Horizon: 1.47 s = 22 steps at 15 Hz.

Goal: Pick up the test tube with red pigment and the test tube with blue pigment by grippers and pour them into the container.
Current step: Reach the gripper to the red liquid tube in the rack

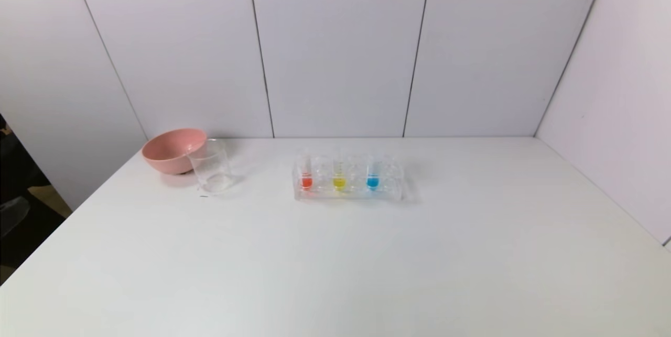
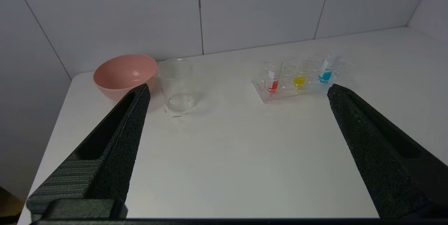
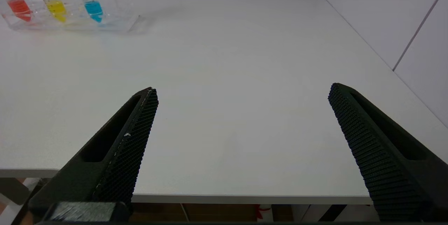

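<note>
The test tube with red pigment (image 1: 306, 175) stands at the left end of a clear rack (image 1: 348, 193), and the test tube with blue pigment (image 1: 372, 175) stands toward its right. Both also show in the left wrist view: red tube (image 2: 272, 82), blue tube (image 2: 325, 72). The container (image 1: 210, 165), a clear beaker, stands to the rack's left. My left gripper (image 2: 238, 90) is open over the near table, well short of the beaker and rack. My right gripper (image 3: 243, 90) is open at the table's front edge, empty, far from the blue tube (image 3: 93, 7). Neither arm shows in the head view.
A pink bowl (image 1: 173, 150) sits just behind and left of the beaker. A tube of yellow liquid (image 1: 339, 175) stands between the red and blue ones. White wall panels close the back and right side. The table's front edge (image 3: 245, 198) lies under my right gripper.
</note>
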Each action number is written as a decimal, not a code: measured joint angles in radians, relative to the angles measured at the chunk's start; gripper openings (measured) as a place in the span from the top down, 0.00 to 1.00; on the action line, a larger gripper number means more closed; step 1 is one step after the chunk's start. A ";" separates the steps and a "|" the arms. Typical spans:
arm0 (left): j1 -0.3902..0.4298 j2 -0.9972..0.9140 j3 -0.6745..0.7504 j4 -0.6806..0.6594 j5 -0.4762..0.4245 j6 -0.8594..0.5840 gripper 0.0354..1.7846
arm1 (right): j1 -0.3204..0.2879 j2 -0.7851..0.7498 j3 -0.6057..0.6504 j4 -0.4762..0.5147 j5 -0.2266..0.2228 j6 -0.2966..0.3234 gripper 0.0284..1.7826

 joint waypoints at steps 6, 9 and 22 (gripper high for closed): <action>0.000 0.313 -0.066 -0.204 -0.087 -0.022 0.01 | 0.000 0.000 0.000 0.000 0.000 0.000 0.00; -0.016 0.459 -0.103 -0.295 -0.095 -0.027 0.01 | 0.000 0.000 0.000 0.000 0.000 0.000 0.00; -0.071 1.015 -0.299 -0.609 -0.232 -0.028 0.01 | 0.000 0.000 0.000 0.000 0.000 0.000 0.00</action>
